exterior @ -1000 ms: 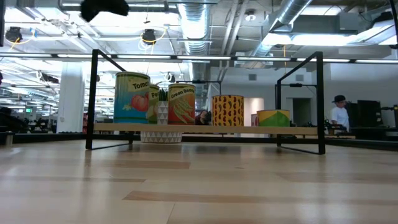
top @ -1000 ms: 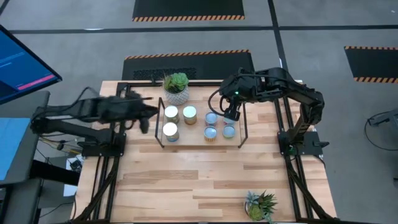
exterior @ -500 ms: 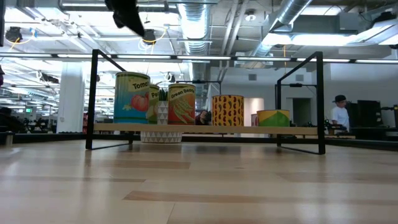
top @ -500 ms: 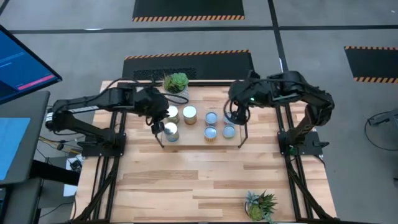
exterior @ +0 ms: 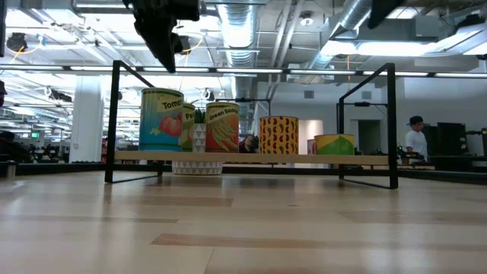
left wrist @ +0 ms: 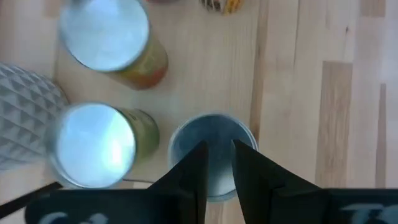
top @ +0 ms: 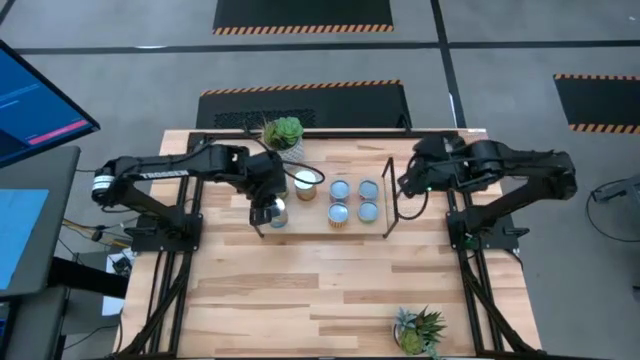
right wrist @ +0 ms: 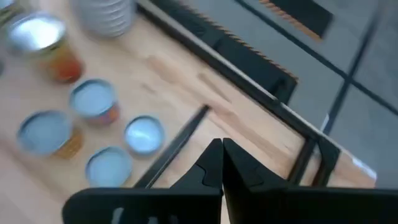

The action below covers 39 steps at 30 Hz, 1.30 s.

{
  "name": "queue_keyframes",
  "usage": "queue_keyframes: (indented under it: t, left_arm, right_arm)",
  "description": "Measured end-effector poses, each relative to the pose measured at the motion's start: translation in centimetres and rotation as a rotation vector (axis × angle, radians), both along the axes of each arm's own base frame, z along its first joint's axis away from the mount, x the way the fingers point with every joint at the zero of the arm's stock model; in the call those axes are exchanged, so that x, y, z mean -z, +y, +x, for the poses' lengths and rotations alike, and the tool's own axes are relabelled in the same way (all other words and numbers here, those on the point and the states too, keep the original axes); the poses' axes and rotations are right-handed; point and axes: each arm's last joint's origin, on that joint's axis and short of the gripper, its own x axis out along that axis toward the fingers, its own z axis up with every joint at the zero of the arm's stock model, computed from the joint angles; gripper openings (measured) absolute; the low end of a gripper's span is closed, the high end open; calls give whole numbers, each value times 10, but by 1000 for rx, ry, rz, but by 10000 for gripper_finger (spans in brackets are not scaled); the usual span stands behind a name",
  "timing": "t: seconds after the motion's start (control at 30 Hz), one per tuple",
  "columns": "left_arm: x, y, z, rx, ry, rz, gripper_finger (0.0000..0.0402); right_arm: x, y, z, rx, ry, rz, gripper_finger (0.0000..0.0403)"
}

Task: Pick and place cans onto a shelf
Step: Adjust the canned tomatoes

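Note:
Several cans stand upright on the shelf (top: 318, 222), a low wood board with black wire end frames. The nearest-left one is the tomato can (exterior: 161, 119). My left gripper (left wrist: 217, 149) hangs above that can's pale round top (left wrist: 211, 127), fingers pointing down and a narrow gap apart, holding nothing. In the low view my left gripper (exterior: 167, 62) is clear of the can. My right gripper (top: 404, 188) is shut on nothing, in the air just past the shelf's right wire frame (top: 391, 198). The right wrist view shows its fingers meeting (right wrist: 222, 146).
A white patterned pot with a succulent (top: 284, 140) stands behind the shelf's left end. A spiky potted plant (top: 420, 328) sits at the table's near right corner. Bare wood tabletop (top: 320, 280) lies in front of the shelf. A person (exterior: 415, 137) stands far off in the room.
My left gripper has swung toward the table's right, over the shelf's left end. It has come down and tipped to point downward above the tomato can. My right gripper has drawn back from above the shelf's right cans toward the table's right edge, rolling as it went. The cans have stayed put.

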Motion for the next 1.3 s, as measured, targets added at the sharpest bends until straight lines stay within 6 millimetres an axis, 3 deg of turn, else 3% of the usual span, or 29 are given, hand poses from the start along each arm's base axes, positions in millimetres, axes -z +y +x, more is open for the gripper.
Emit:
queue_keyframes:
  t: [0.17,0.5,0.83,1.07,1.3]
  left_arm:
    - [12,1,8,3,62,-17,57]
    - [16,2,11,14,76,-19,57]
    - [25,1,15,36,130,-14,55]
    - [29,3,19,32,139,19,5]
    - [29,2,17,47,157,23,5]
  right_arm:
    - [18,-1,-16,93,-68,-4,21]
    - [34,-1,-17,94,-17,-44,19]
    - [33,-3,-20,104,-8,-49,16]
    - [32,-3,-22,107,-22,-46,22]
    - [32,-3,-22,107,-22,-45,17]
